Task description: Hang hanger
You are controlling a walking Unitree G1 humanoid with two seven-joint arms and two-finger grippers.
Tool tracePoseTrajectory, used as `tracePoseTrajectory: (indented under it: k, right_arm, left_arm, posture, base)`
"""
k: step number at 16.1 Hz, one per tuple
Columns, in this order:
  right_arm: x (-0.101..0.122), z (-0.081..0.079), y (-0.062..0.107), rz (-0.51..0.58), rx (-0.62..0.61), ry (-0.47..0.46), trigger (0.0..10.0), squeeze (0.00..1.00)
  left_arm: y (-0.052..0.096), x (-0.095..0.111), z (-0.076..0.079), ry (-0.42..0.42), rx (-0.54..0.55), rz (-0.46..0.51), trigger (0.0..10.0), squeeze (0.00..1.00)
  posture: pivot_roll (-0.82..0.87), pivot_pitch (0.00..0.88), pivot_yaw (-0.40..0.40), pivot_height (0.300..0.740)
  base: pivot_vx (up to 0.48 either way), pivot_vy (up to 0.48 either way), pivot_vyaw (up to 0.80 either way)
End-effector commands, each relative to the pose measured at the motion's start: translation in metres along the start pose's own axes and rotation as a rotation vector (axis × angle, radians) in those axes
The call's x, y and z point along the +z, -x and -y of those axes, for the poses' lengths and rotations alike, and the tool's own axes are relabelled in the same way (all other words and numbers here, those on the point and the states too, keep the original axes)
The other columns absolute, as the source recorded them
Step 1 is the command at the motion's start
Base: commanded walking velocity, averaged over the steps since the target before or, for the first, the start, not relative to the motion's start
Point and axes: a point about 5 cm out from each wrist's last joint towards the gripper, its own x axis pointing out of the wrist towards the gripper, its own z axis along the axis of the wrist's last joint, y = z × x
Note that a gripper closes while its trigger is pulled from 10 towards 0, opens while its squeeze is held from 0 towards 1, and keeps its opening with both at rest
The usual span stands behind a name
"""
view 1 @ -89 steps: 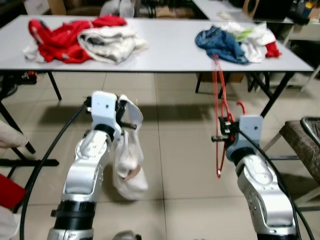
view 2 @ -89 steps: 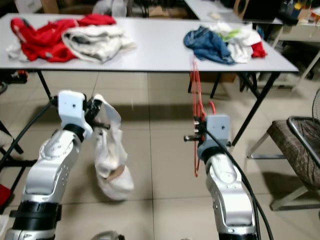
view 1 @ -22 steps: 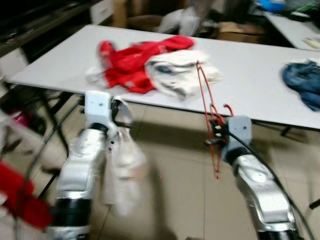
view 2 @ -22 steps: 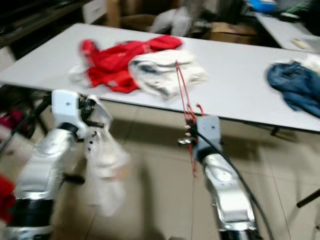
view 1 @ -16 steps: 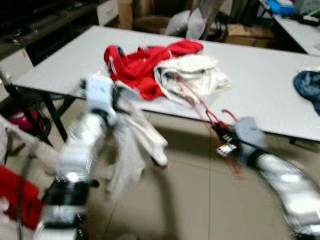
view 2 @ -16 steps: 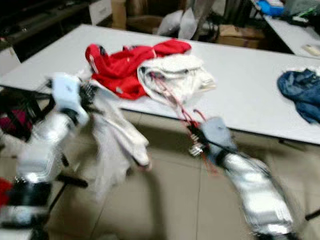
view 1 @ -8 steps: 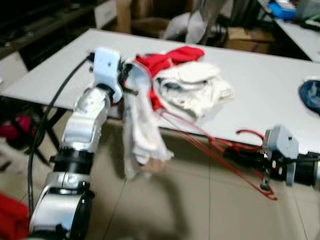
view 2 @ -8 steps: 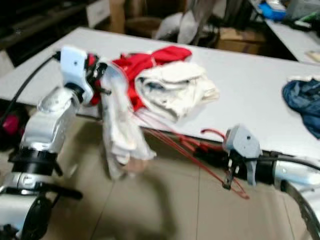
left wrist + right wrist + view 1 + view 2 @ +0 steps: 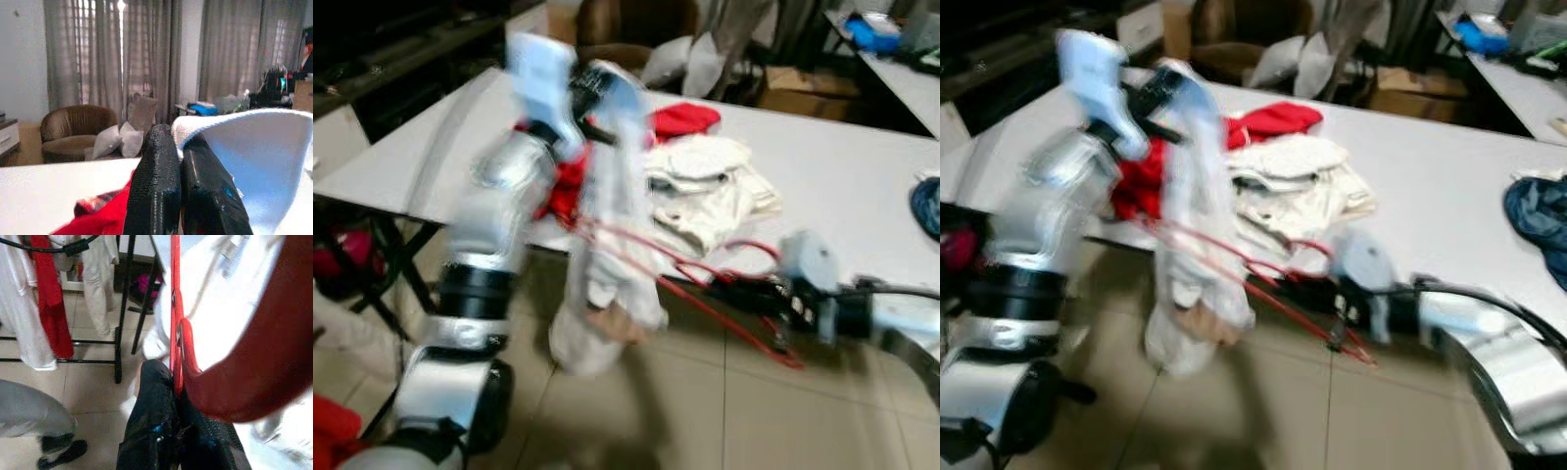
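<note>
Wire-thin red hanger (image 9: pixel 705 284) clamped in right gripper (image 9: pixel 177 382); left gripper (image 9: pixel 182 161) pinches limp white cloth (image 9: pixel 607 284).

Left hand (image 9: pixel 597 93) raised high, fingers pinched; right hand (image 9: pixel 744 294) reaching leftward, clamped

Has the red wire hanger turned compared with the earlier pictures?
Yes. The red wire hanger, upright earlier, now lies nearly level, pointing from the right gripper toward the white garment.
</note>
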Motion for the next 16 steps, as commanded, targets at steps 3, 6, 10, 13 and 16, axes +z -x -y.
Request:
tracePoseTrajectory:
  k: [3, 6, 10, 13, 16]
  right_arm:
    - [0.002, 0.011, -0.005, -0.039, -0.019, 0.037, 10.0, 0.00]
    - [0.011, 0.021, -0.011, -0.046, 0.014, 0.093, 10.0, 0.00]
    - [0.022, 0.038, -0.017, -0.036, -0.011, 0.152, 10.0, 0.00]
    - [0.048, 0.081, -0.023, -0.007, -0.199, 0.280, 10.0, 0.00]
    - [0.119, 0.141, 0.001, 0.255, -0.722, 0.391, 10.0, 0.00]
  left_arm:
    - [-0.008, 0.037, 0.023, 0.018, -0.119, 0.107, 10.0, 0.00]
    - [-0.003, 0.059, 0.028, 0.033, -0.165, 0.145, 10.0, 0.00]
    - [0.003, 0.073, 0.027, 0.057, -0.180, 0.181, 10.0, 0.00]
    - [0.005, 0.086, 0.029, 0.103, -0.213, 0.213, 10.0, 0.00]
    - [0.006, 0.100, 0.030, 0.153, -0.240, 0.266, 10.0, 0.00]
  posture:
    - [0.02, 0.000, -0.042, 0.740]
    - [0.02, 0.000, -0.057, 0.740]
    - [0.03, 0.000, -0.076, 0.740]
    - [0.03, 0.000, -0.076, 0.740]
    - [0.04, 0.000, -0.083, 0.740]
  base:
    - [0.377, 0.000, 0.00]
    - [0.382, 0.000, 0.00]
    - [0.384, 0.000, 0.00]
    - [0.384, 0.000, 0.00]
    - [0.382, 0.000, 0.00]
